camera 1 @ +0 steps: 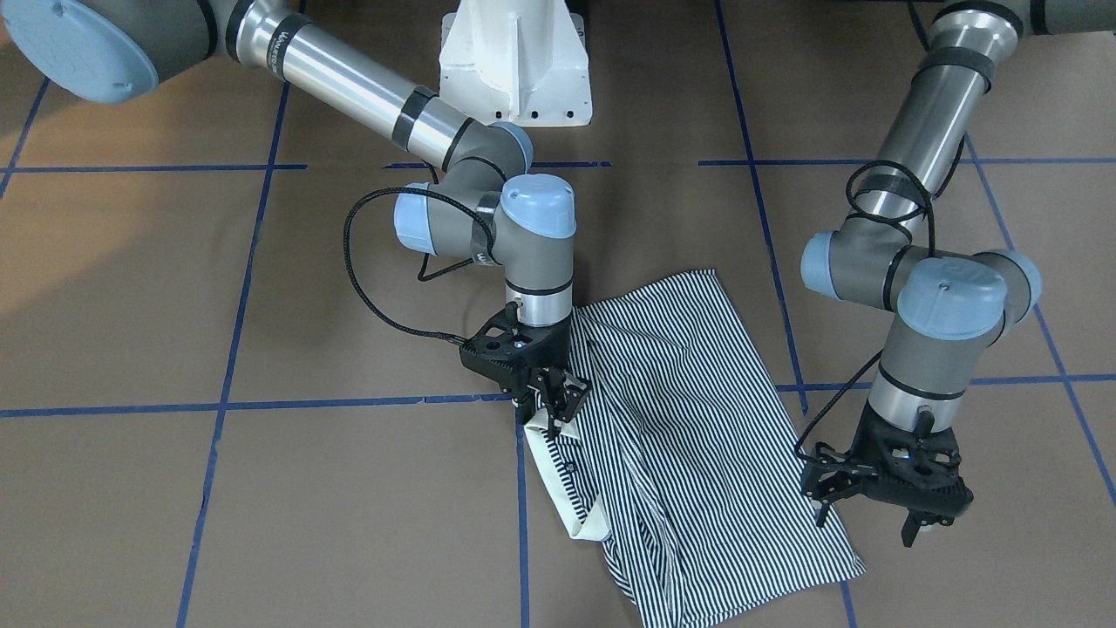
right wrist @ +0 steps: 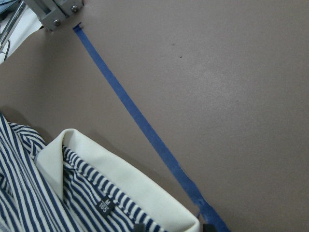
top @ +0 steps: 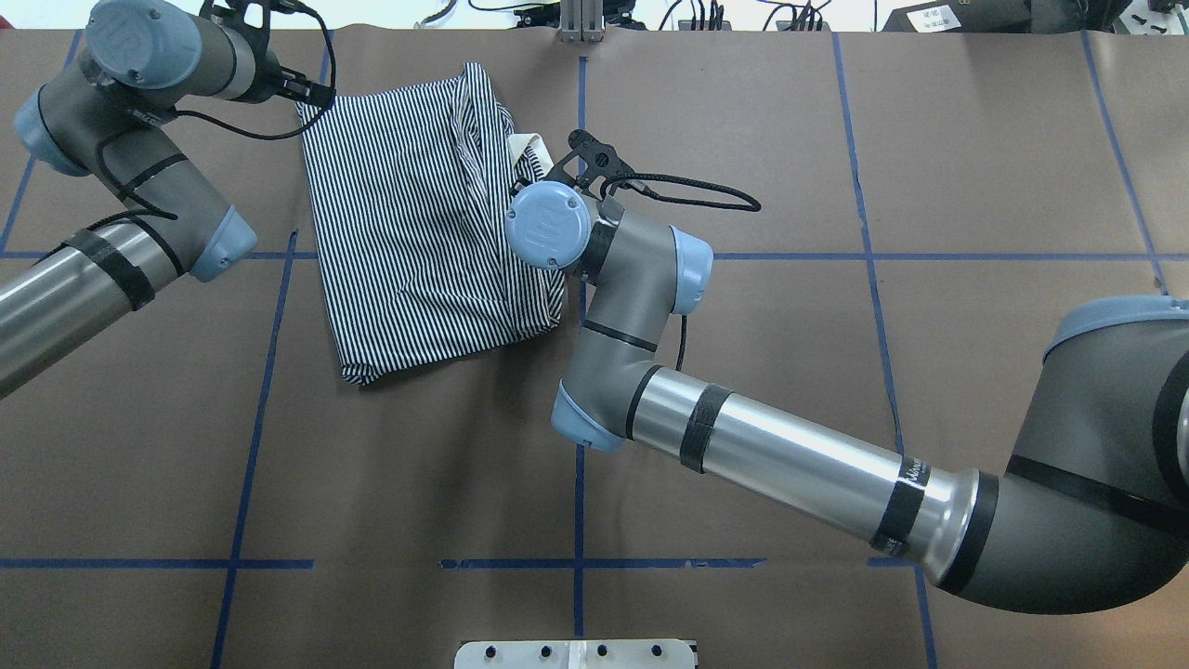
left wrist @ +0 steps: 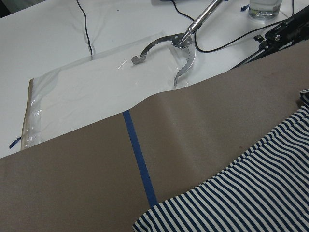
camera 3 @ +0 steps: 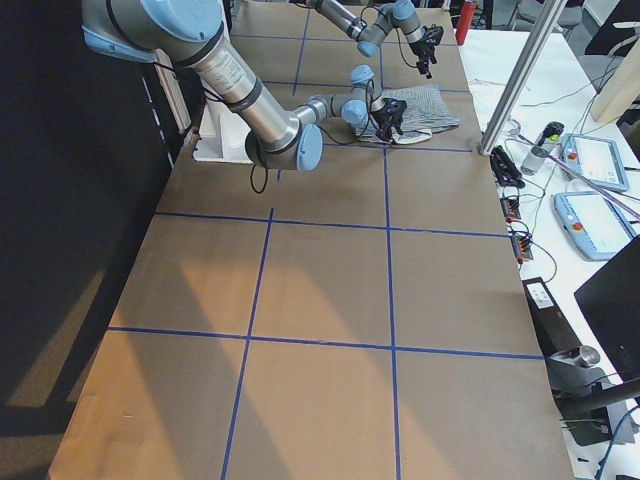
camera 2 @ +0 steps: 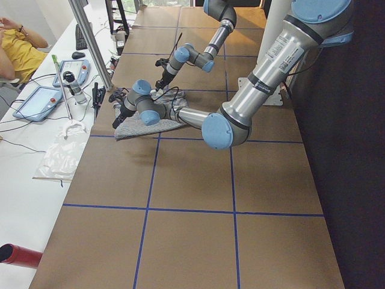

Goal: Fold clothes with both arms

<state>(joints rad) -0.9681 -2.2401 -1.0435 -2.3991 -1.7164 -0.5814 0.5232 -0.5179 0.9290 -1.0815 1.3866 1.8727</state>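
Closing on polo shirt (camera 1: 697,419) collar, apparently: right end effector (camera 1: 556,417) | left end effector (camera 1: 867,522) spread apart | overhead hides that

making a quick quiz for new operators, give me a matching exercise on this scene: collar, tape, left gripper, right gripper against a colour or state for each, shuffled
Column one:
1. collar
2. tape
3. left gripper
4. right gripper

Column two:
a. open, at the edge of the shirt
b. cream
c. closing on the collar
d. blue

Pairs: 1-b; 2-d; 3-a; 4-c
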